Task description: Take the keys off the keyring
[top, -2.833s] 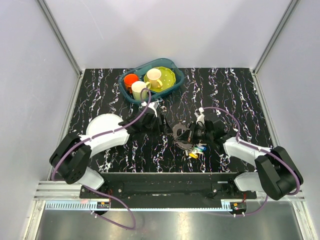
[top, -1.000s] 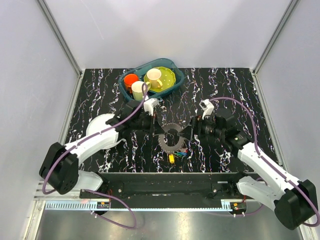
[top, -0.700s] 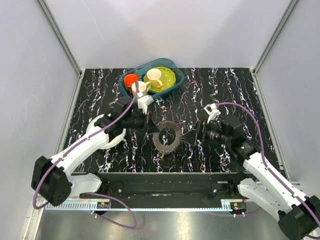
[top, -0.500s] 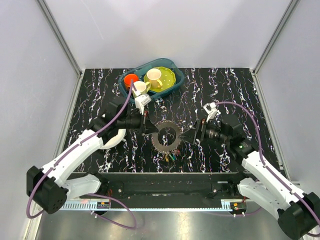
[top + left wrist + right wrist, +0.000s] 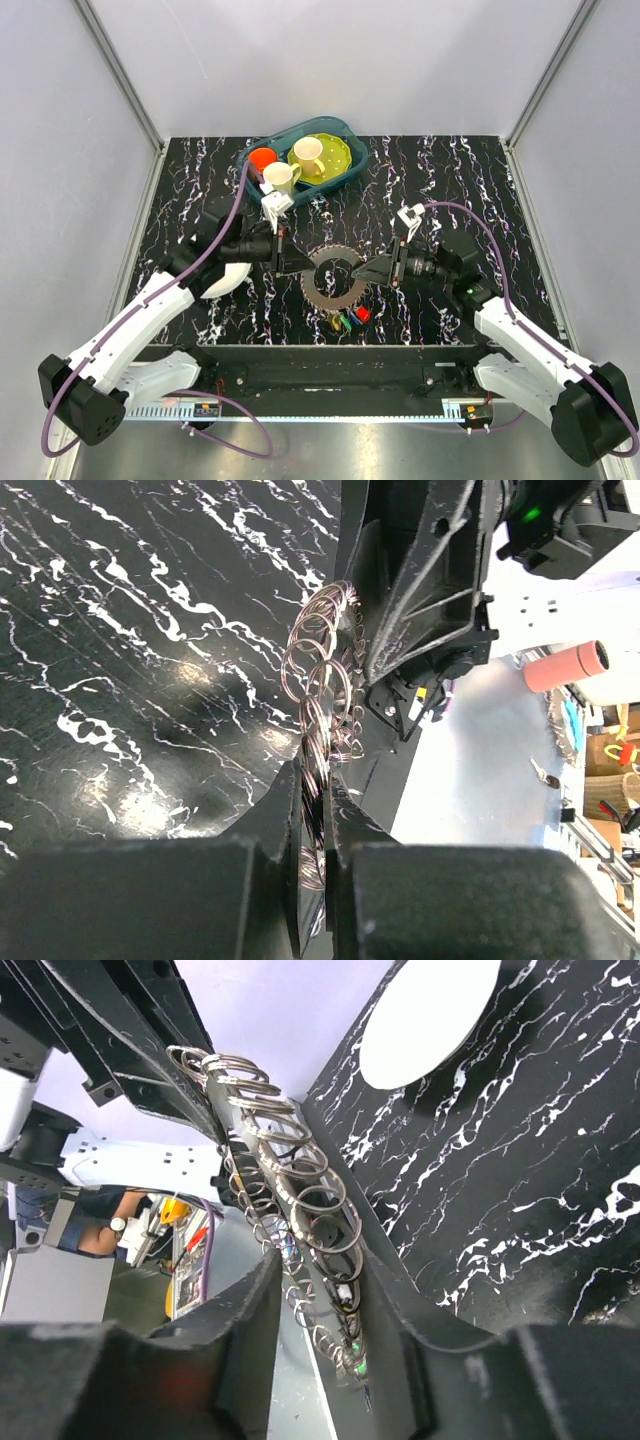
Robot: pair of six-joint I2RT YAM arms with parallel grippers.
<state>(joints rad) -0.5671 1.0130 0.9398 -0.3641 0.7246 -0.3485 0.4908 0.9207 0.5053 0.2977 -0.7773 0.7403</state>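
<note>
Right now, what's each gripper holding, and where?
Left gripper clamps the thin metal keyring crowded with grey keys at its left rim. Right gripper straddles the right rim; grip unclear.

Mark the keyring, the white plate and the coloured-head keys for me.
keyring (image 5: 322,292): top view, on the fanned grey keys at lower left.
white plate (image 5: 430,1020): right wrist view, middle of its face.
coloured-head keys (image 5: 361,313): top view, on the red head.

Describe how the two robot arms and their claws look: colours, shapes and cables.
Both the left arm and right arm have rounded white shells with chunky black joints. A thin purple cable loops along each. The left claw and right claw are black, each with two tapering fingers.
</note>
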